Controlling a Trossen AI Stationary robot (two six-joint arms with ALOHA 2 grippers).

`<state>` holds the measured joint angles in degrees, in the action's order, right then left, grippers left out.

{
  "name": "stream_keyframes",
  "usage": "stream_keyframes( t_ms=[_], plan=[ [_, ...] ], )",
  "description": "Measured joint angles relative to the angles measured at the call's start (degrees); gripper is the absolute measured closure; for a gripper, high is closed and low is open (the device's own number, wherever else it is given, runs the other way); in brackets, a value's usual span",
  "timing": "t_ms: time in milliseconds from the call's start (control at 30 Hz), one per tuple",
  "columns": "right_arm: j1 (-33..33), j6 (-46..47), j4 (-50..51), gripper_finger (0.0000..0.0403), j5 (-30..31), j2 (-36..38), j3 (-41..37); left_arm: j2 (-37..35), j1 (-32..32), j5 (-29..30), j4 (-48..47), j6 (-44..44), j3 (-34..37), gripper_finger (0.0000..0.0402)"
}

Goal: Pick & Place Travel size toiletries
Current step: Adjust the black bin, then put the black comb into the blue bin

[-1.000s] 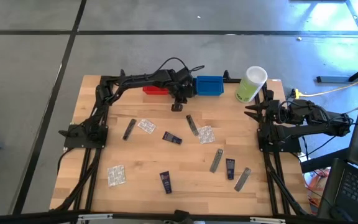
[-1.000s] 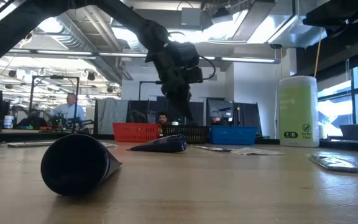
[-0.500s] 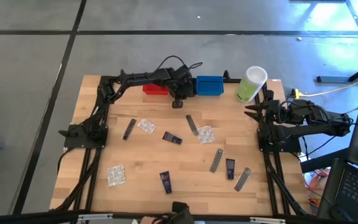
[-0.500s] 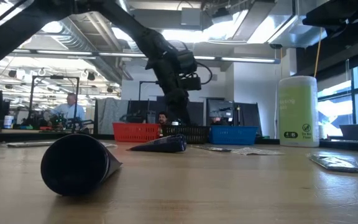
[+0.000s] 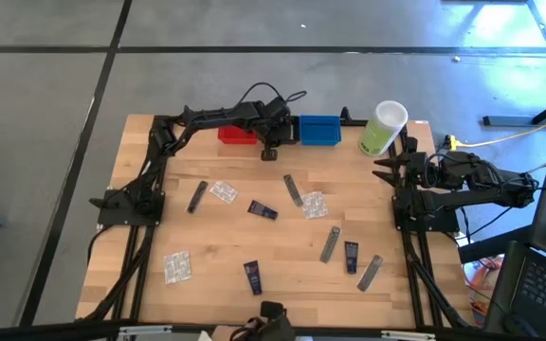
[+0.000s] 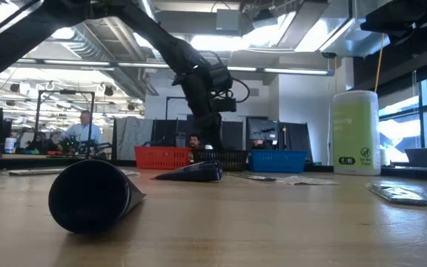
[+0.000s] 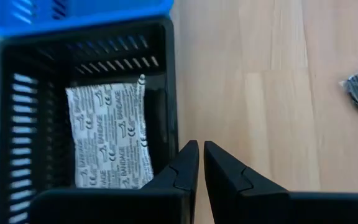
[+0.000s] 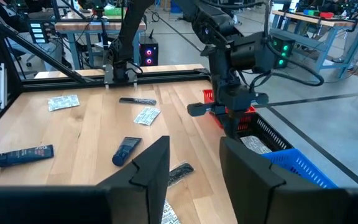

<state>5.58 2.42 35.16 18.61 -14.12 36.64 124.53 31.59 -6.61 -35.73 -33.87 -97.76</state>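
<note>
Several travel toiletries lie flat on the wooden table: navy mini tubes point(image 5: 263, 209) point(image 5: 252, 277) point(image 5: 351, 256), grey sachets point(image 5: 197, 196) point(image 5: 294, 189) point(image 5: 330, 243), and clear packets point(image 5: 223, 191) point(image 5: 315, 204) point(image 5: 177, 267). One white packet point(image 7: 107, 137) lies inside the black bin point(image 7: 17, 93). My left gripper point(image 5: 269, 152) point(image 7: 201, 148) hangs shut and empty over the black bin's near wall. My right gripper point(image 5: 387, 170) point(image 8: 194, 149) waits open at the table's right edge, holding nothing.
A red bin point(image 5: 237, 135) and a blue bin point(image 5: 318, 130) flank the black bin along the far edge. A tall pale-green container point(image 5: 382, 128) stands at the far right corner. In the low view a navy tube point(image 6: 87, 196) lies close to the camera. People sit in the room behind.
My left gripper has moved a little toward the table's far edge, coming closer over the black bin, its fingers staying together. The toiletries on the table have kept their places.
</note>
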Motion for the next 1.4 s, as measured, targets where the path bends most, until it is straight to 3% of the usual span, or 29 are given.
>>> stream_keyframes(
  t_ms=[733,1033,1400],
  plan=[
    [0.01,0.01,-0.03,0.0242,0.0,0.0,0.0,-14.96,-12.82,-6.63,-10.66,9.79,-0.02,0.038],
    [0.0,0.02,-0.04,0.0259,0.0,0.0,0.0,-15.16,-19.69,-11.58,-12.54,12.38,-0.02,0.038],
    [0.0,0.03,-0.8,0.0278,0.0,0.0,0.0,-15.08,-27.71,-9.59,-10.1,19.14,-0.02,0.038]
  ],
)
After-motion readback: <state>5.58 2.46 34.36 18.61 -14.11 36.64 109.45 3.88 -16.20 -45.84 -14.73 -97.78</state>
